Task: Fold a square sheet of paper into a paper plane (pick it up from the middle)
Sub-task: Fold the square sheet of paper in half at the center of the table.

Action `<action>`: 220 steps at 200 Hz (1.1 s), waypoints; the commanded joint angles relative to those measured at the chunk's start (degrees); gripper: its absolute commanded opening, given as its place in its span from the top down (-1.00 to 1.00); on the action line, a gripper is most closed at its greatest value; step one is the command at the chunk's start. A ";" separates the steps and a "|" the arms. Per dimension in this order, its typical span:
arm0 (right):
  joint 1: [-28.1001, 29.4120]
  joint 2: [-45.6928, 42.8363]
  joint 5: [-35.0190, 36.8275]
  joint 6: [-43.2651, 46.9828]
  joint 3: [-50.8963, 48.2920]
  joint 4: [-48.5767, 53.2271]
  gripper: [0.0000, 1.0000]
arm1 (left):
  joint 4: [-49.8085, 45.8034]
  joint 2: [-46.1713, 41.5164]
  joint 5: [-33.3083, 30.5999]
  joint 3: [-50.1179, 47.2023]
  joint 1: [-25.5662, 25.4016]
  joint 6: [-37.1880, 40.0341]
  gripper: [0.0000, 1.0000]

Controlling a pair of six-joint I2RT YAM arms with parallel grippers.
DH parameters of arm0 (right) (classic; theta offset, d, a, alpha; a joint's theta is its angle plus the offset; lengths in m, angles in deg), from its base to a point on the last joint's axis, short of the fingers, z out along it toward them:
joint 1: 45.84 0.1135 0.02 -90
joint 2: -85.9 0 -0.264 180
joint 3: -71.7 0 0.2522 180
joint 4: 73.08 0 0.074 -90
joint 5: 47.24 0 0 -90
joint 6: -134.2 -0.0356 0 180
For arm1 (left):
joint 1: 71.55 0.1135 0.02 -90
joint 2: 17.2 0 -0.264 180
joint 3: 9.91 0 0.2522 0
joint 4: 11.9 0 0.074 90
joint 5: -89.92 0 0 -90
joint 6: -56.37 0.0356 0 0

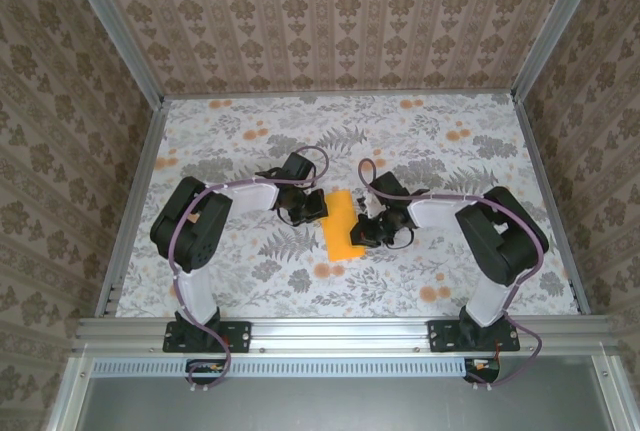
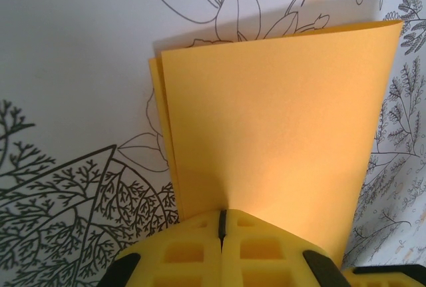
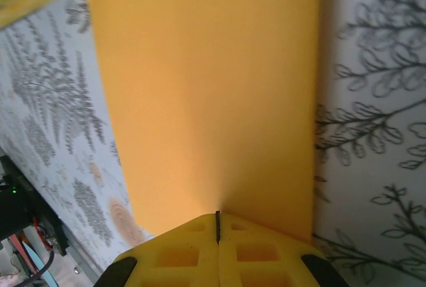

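Top external: paper [image 1: 344, 239] pinched between left gripper [image 1: 317, 209] and right gripper [image 1: 363, 230].

You have one square sheet of paper [image 1: 345, 228], doubled over, so you can count two layers at its edge in the left wrist view. You have two arms, one left arm [image 1: 190, 231] and one right arm [image 1: 500, 236], and so two grippers: one left gripper [image 2: 222, 214] and one right gripper [image 3: 217, 215]. Each carries two yellow fingers [image 2: 190, 250], four in all, each pair pressed together on the sheet. There is one flower-printed table [image 1: 450, 271], and three papered walls [image 1: 330, 21] round it
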 commanded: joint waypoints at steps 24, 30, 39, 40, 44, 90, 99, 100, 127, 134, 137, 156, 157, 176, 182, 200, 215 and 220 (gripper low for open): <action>-1.19 -0.36 2.13 1.57 -5.16 2.83 0.89 | -15.70 5.71 -10.43 -4.51 0.43 0.25 0.96; -1.47 -0.73 2.17 1.72 -6.29 2.89 0.88 | -15.69 5.80 -10.42 -4.48 0.44 0.29 0.96; -1.66 -1.50 2.07 1.89 -8.23 3.08 0.88 | -15.64 5.81 -10.36 -4.48 0.44 0.33 0.96; -1.74 -1.58 2.00 1.91 -8.35 3.09 0.88 | -15.66 5.81 -10.40 -4.48 0.44 0.33 0.96; -1.81 -1.92 2.01 1.89 -9.33 3.10 0.89 | -15.67 5.81 -10.44 -4.48 0.44 0.38 0.96; -3.15 -7.81 1.98 0.13 -13.81 1.99 0.89 | -15.51 5.18 -10.79 -4.74 0.44 0.76 0.96; -3.24 -9.85 2.15 -0.86 -12.84 1.88 0.89 | -15.35 5.25 -10.61 -4.60 0.39 0.86 0.96; -3.24 -9.97 2.21 -1.05 -12.72 1.88 0.88 | -15.34 5.22 -10.61 -4.59 0.41 0.91 0.96; -3.24 -15.94 3.12 -5.69 -9.42 -1.75 0.86 | -15.33 4.98 -10.49 -4.46 0.35 1.21 0.96; -3.24 -16.21 4.06 -6.14 -8.23 -2.47 0.86 | -15.33 4.89 -10.57 -4.41 0.35 1.30 0.96; -3.26 -16.10 4.54 -6.16 -7.65 -2.66 0.87 | -15.29 4.93 -10.59 -4.40 0.35 1.30 0.96; -3.24 -12.20 5.63 -5.86 -3.44 -3.64 0.87 | -15.42 5.10 -10.42 -3.99 0.35 1.63 0.96; -3.24 -11.80 5.58 -5.83 -3.27 -3.74 0.87 | -15.42 5.15 -10.43 -3.97 0.35 1.68 0.96; -3.15 -5.30 4.05 -6.06 1.14 -5.43 0.89 | -15.87 5.54 -10.33 -3.36 0.35 2.00 0.96; -3.17 -3.46 3.98 -6.45 2.34 -6.07 0.89 | -15.86 5.55 -10.32 -3.28 0.35 2.08 0.96; -3.07 1.00 3.14 -7.00 5.64 -7.59 0.89 | -16.03 5.94 -10.05 -2.97 0.26 2.18 0.96; -2.98 3.87 2.65 -7.38 6.99 -9.10 0.90 | -16.29 6.15 -9.66 -2.66 0.13 2.28 0.96; -2.97 4.68 2.52 -7.62 6.90 -9.51 0.91 | -16.34 6.24 -9.58 -2.63 0.09 2.35 0.96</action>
